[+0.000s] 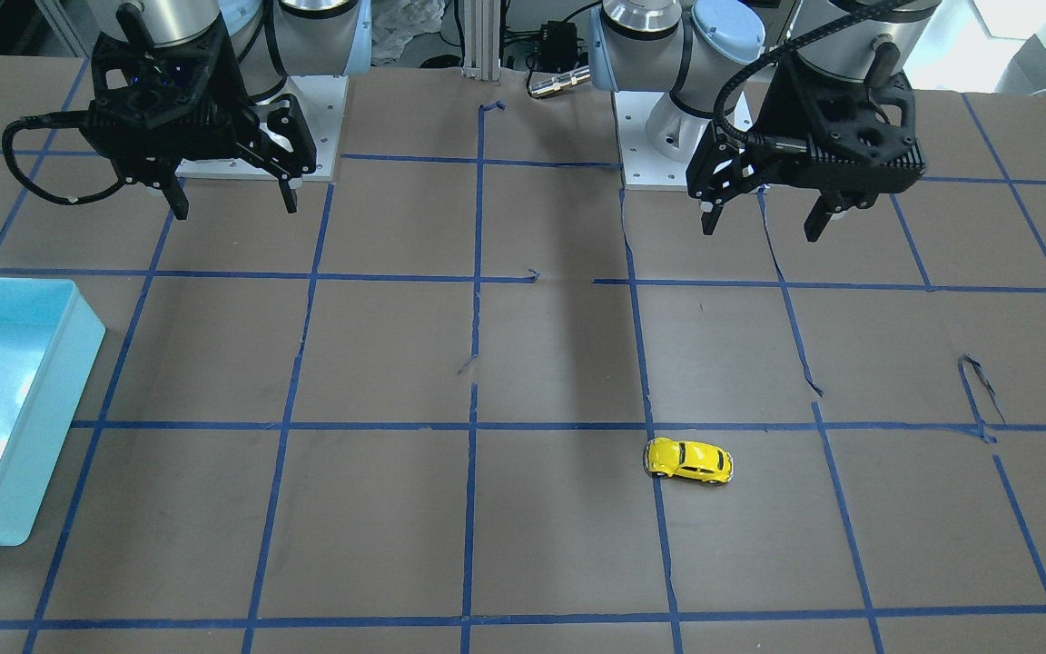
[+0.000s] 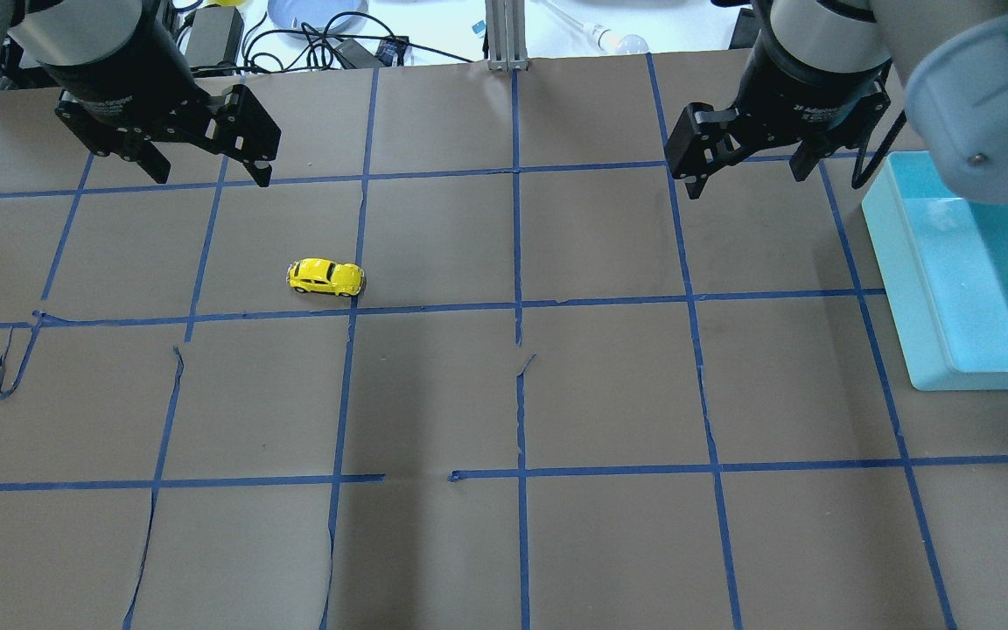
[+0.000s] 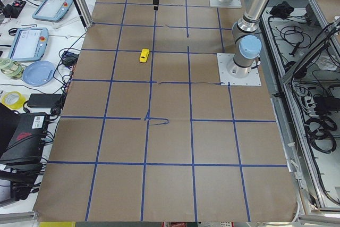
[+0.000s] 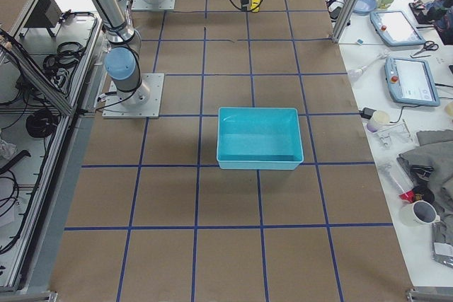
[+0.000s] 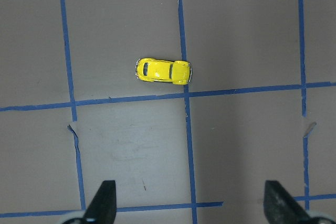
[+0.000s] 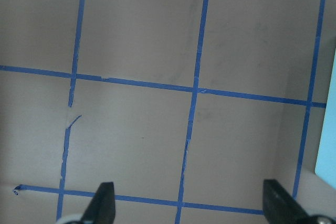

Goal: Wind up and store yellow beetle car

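Left fingers [image 5: 101, 203]: wide apart, empty, above table [image 1: 378, 363].
Right fingers [image 6: 102, 203]: wide apart, empty.
Yellow beetle car [image 1: 688, 460]: on its wheels, robot's left half, at a tape line [image 1: 641, 363].
Teal bin [image 2: 893, 289]: table's right end.

A light-blue tray [image 2: 985, 378] sits in the table's [image 2: 609, 385] right half, away from its corners. Blue tape lines [image 2: 609, 303] grid the brown table, some torn.

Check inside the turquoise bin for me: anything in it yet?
Nothing shows in the turquoise bin: the right-side view shows bare floor, though its near wall hides a thin strip. The yellow beetle car sits out on the table.
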